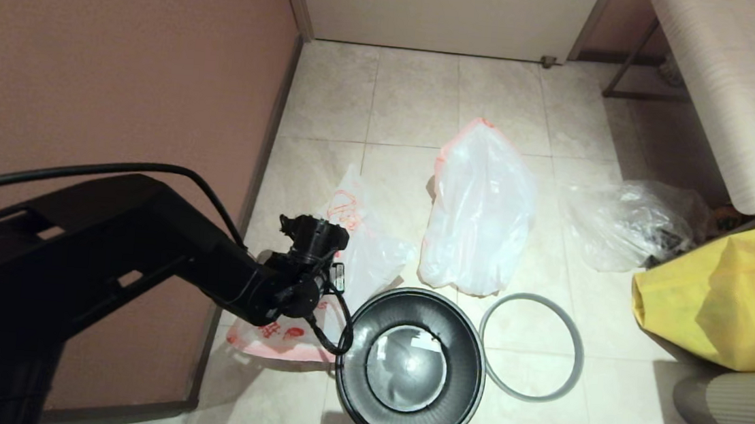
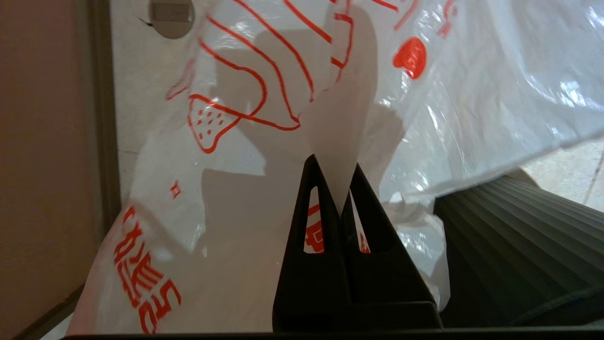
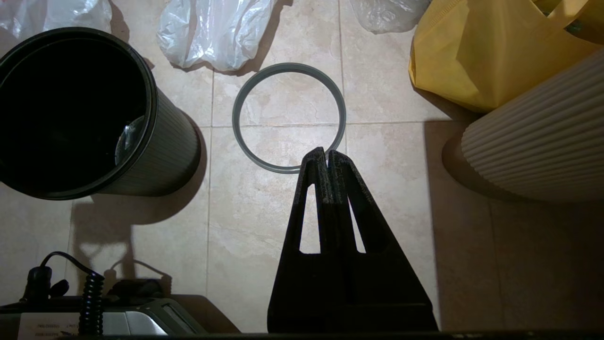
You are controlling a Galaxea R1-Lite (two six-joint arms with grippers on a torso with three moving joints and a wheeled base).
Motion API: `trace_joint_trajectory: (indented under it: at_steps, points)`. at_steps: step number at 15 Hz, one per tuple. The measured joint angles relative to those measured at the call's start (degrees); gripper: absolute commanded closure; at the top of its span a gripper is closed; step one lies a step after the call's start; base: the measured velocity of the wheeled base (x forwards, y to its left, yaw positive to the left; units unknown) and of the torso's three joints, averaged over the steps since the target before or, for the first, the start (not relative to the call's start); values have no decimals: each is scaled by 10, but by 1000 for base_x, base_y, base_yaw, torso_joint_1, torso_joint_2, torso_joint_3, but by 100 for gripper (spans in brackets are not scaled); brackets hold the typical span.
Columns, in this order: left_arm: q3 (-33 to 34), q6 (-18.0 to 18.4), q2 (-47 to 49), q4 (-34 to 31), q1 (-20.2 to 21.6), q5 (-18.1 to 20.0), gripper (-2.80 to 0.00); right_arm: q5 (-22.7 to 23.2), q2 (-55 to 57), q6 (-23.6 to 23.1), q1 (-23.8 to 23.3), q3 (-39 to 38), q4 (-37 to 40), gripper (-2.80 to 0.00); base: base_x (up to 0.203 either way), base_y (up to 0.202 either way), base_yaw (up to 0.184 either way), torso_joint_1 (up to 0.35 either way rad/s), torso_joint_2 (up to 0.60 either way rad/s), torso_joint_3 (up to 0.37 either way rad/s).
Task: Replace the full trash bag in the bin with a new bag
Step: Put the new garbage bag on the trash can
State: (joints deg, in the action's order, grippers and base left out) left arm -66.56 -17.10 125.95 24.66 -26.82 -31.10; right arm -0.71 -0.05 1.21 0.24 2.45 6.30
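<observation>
The new bag [image 1: 360,251], thin white with red-orange print, lies on the floor between the wall and the bin. My left gripper [image 2: 334,163] is shut on a fold of the new bag [image 2: 236,212] and holds that fold up. The black bin [image 1: 462,342] stands upright with no bag lining it, its ribbed wall [image 2: 519,245] close beside the gripper. Its grey ring [image 1: 577,352] lies flat on the tiles right of it. The full trash bag [image 1: 480,214] lies behind the bin. My right gripper [image 3: 326,153] hangs shut and empty above the floor by the ring [image 3: 238,123].
A brown wall [image 1: 91,43] runs along the left. A clear plastic bag [image 1: 622,223] and a yellow tote [image 1: 718,303] sit at the right, below a pale bench [image 1: 723,92]. A ribbed beige object [image 3: 542,137] stands near the right arm.
</observation>
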Motion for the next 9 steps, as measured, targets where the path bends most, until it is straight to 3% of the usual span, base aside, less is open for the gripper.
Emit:
trace_joint_trajectory:
  at_steps: [5,9]
  points:
    - [104,18,-134,3,-8,-30,0,0,0,0,0,0,0,0,0,0,0,0,0,0]
    - [167,56,-247,1,-10,-33,0,0,0,0,0,0,0,0,0,0,0,0,0,0]
